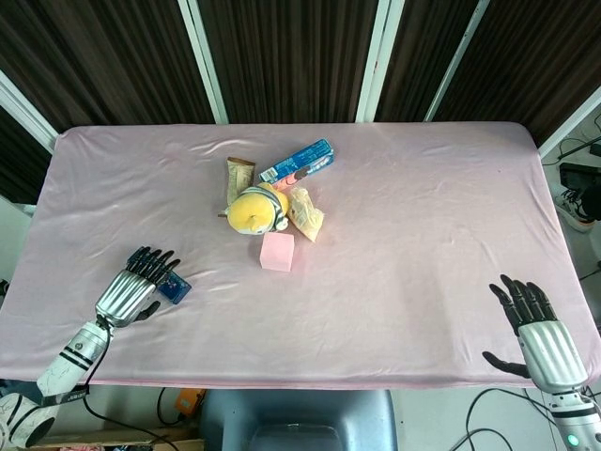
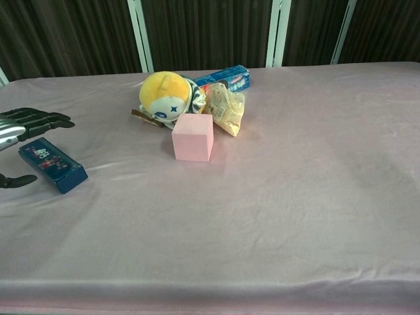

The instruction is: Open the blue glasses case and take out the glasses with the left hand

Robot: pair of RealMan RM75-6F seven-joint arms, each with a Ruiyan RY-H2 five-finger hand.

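Pink cloth covers the table (image 1: 423,235). The blue glasses case (image 2: 52,165) lies flat and closed near the table's left front area; in the head view only its right end (image 1: 175,288) shows past the left hand. Left hand (image 1: 131,291) hovers over the case, fingers spread and extended, holding nothing; in the chest view the fingers (image 2: 39,119) sit above and behind the case with the thumb (image 2: 16,179) in front of it, not closed on it. Whether any fingertip touches the case cannot be told. Right hand (image 1: 537,329) is at the table's right front edge, fingers apart, empty, seen only in the head view.

Mid-table cluster: pink cube (image 2: 193,136), just behind it a yellow plush toy (image 2: 165,96), a crinkled snack bag (image 2: 227,109) to the toy's right, a blue toothpaste box (image 2: 226,77) behind, and a brown snack bar (image 1: 238,177) at the toy's left. All well apart from the case.
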